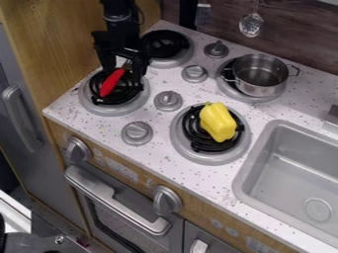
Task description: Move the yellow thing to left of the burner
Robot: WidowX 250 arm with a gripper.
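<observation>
Yellow pepper (218, 122), resting on the front burner (210, 159) nearest the sink (260, 144).
Over the other front burner (113, 111) and a red object (111, 83), with fingers (139, 66) spread apart, holding nothing.

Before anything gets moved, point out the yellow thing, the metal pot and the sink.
Yellow thing (218, 122): camera view, on the middle of its body.
Metal pot (257, 91): camera view, on its outer side wall.
Sink (265, 132): camera view, on its rim.
</observation>
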